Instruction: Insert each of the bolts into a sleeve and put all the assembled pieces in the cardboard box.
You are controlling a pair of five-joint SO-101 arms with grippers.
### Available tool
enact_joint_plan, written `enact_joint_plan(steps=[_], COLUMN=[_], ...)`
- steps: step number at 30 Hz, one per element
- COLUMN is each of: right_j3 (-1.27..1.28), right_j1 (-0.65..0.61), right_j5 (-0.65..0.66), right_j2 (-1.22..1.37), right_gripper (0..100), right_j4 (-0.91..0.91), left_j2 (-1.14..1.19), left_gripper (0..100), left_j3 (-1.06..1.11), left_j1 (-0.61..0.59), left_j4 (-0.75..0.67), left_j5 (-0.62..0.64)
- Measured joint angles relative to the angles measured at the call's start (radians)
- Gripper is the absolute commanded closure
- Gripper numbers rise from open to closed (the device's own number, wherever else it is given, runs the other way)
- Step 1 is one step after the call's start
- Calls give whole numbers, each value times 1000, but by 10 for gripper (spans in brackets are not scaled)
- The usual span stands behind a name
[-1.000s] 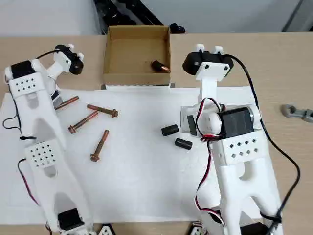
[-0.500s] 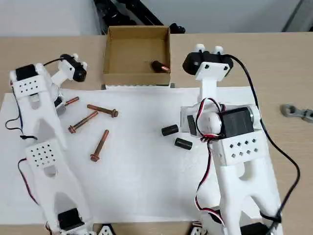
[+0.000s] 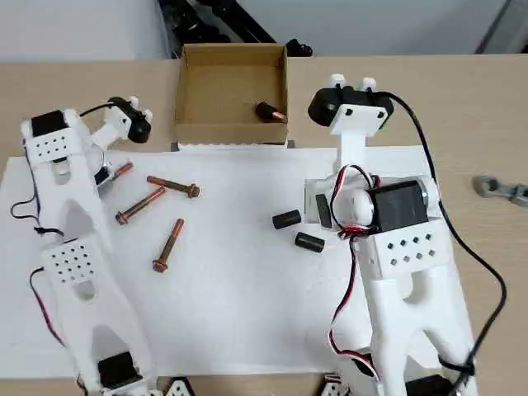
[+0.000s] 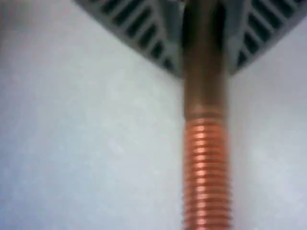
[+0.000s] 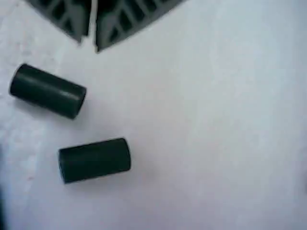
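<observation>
My left gripper is shut on a copper bolt, whose threaded end sticks out from between the grey jaws. In the high view this bolt lies low over the white sheet's left end, by the left gripper. Three more bolts lie loose on the sheet. Two black sleeves rest near the middle, also seen as sleeves in the right wrist view. My right gripper is shut on nothing beside them. The cardboard box holds one assembled piece.
A white sheet covers the wooden table. A grey metal tool lies at the right edge. Dark equipment stands behind the box. The right arm's body covers the sheet's right side.
The left arm's wrist has shifted rightward and slightly toward the sheet, moving over the held bolt, whose tip has stayed in place. The right arm, sleeves and loose bolts have not moved.
</observation>
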Motion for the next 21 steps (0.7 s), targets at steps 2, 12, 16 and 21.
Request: enact_joint_plan(steps=[2,12,16,21], right_j3=[0,0,0,2], right_j1=[0,0,0,2], right_j5=[0,0,0,0], right_j2=[0,0,0,-28], right_gripper=[994,994,994,994], right_j4=[0,0,0,-14], left_j2=[0,-66,-253,-542], left_gripper=[994,994,994,994], left_j3=[-17,-31,71,333], left_j1=[0,-8,0,34], left_j4=[17,17,18,20], left_j5=[-12,-32,-35,-35])
